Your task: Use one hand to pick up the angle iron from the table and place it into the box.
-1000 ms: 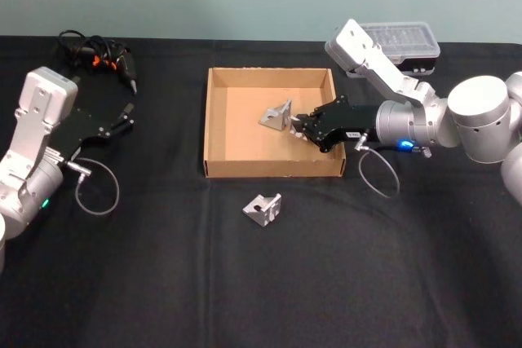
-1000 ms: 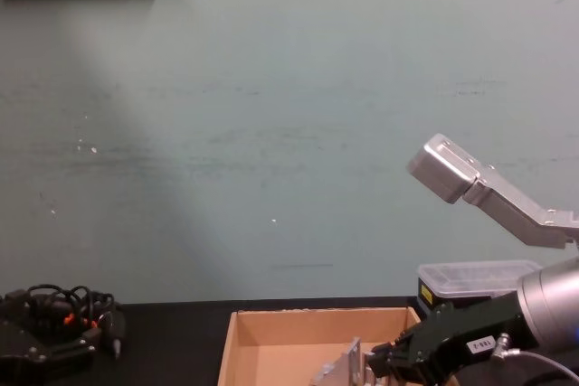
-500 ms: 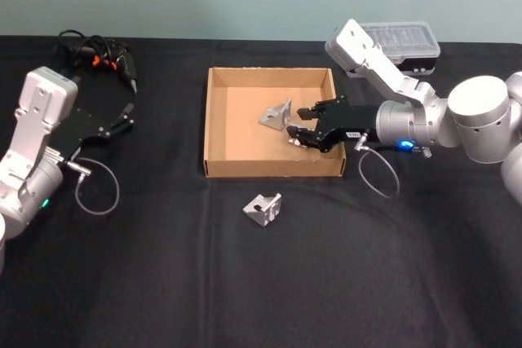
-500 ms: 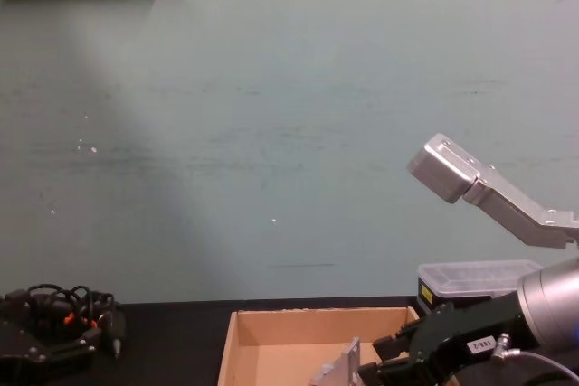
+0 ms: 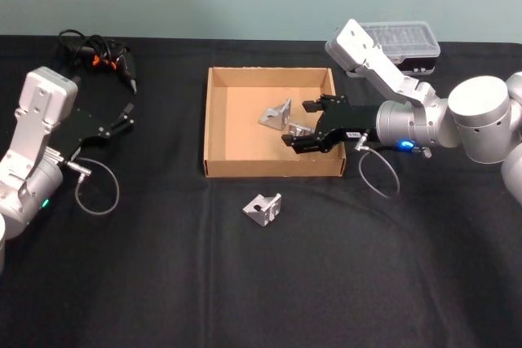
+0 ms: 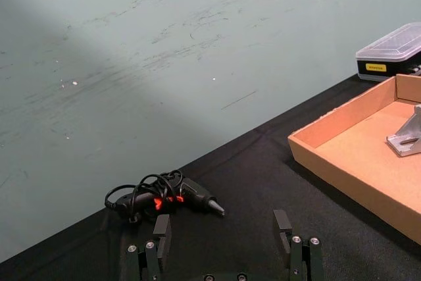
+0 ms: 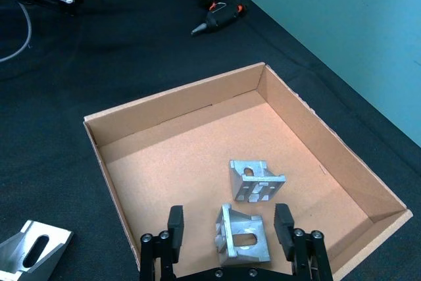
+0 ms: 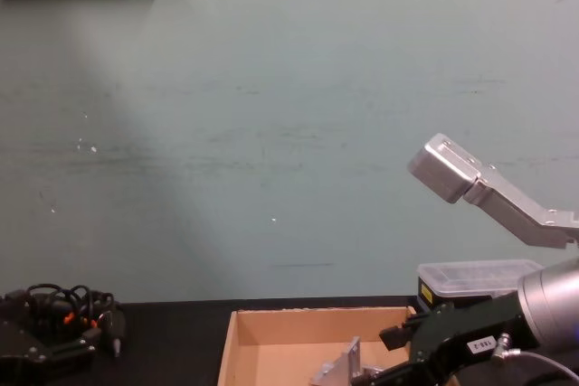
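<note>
in the head view the right claw (image 5: pixel 296 124) gapes wide around a boxed angle iron (image 5: pixel 298 129) in the box (image 5: pixel 269 171), while the loose angle iron (image 5: pixel 262 209) lies on the table (image 5: pixel 163 283) just outside the near wall, nearer this claw than the parked, open left claw (image 5: pixel 122 118); the right wrist view shows that loose piece lying flat, slot up, past the box's wall.

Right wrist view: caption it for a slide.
Open right gripper straddles an angle iron in the box, beside a second one.
</note>
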You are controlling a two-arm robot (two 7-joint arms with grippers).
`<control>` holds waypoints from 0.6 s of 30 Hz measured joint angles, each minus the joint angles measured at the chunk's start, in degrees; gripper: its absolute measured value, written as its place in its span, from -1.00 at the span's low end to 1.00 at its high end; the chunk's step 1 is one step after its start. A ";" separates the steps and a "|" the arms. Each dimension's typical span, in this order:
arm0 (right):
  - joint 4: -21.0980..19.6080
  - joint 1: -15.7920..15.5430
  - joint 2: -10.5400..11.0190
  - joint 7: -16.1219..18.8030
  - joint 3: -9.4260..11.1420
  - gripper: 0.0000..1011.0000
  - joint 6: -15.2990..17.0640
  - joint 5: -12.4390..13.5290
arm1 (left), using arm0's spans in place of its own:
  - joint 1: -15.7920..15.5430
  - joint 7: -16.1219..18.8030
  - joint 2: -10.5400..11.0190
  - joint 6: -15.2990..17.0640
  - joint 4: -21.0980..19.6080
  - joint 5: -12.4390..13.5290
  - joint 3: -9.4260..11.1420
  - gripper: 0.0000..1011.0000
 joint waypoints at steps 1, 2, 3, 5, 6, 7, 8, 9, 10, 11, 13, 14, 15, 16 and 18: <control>0.00 0.00 0.00 0.00 0.00 0.72 0.00 0.00 | 0.00 0.00 0.00 0.00 0.00 0.00 0.00 1.00; 0.00 0.00 0.00 0.00 0.00 0.83 0.00 0.00 | 0.00 0.00 0.00 0.00 0.00 0.00 0.00 1.00; 0.00 0.00 0.00 0.00 0.00 0.86 0.00 0.00 | 0.00 0.00 0.00 0.00 0.00 0.00 0.00 1.00; 0.00 0.00 0.00 0.00 0.00 0.94 0.00 0.00 | 0.00 0.00 0.00 0.00 0.00 0.00 0.00 1.00; 0.00 0.00 0.00 0.00 0.00 0.98 0.00 0.00 | 0.00 0.00 0.00 0.00 0.00 0.00 0.00 1.00; 0.00 0.00 0.00 0.00 0.00 0.98 0.00 0.00 | 0.00 0.00 0.00 0.00 0.00 0.00 0.00 1.00; 0.00 0.00 0.00 0.00 0.00 0.98 0.00 0.00 | 0.00 0.00 0.00 0.00 0.00 0.00 0.00 1.00; 0.00 0.00 0.00 0.00 0.00 0.98 0.00 0.00 | 0.00 0.00 0.00 0.00 0.00 0.00 0.00 1.00; 0.00 0.00 0.00 0.00 0.00 0.98 0.00 0.00 | 0.00 0.00 0.00 0.00 0.00 0.00 0.00 1.00; 0.00 0.00 0.00 0.00 0.00 0.98 0.00 0.00 | 0.00 0.00 0.00 0.00 0.00 0.00 0.00 1.00; 0.00 0.00 0.00 0.00 0.00 0.98 0.00 0.00 | 0.00 0.00 0.00 0.00 0.00 0.00 0.00 1.00; 0.00 0.00 0.00 0.00 0.00 0.98 0.00 0.00 | 0.00 0.00 0.00 0.00 0.00 0.00 0.00 1.00; 0.00 0.00 0.00 0.00 0.00 0.98 0.00 0.00 | 0.00 0.00 0.00 0.00 0.00 0.00 0.00 1.00; -0.11 -0.07 0.02 0.00 0.07 0.98 -0.06 -0.01 | 0.00 0.00 0.00 0.00 0.00 0.00 0.00 1.00; -0.61 -0.44 0.16 0.01 0.47 0.98 -0.38 -0.01 | 0.00 0.00 0.00 0.00 0.00 0.00 0.00 1.00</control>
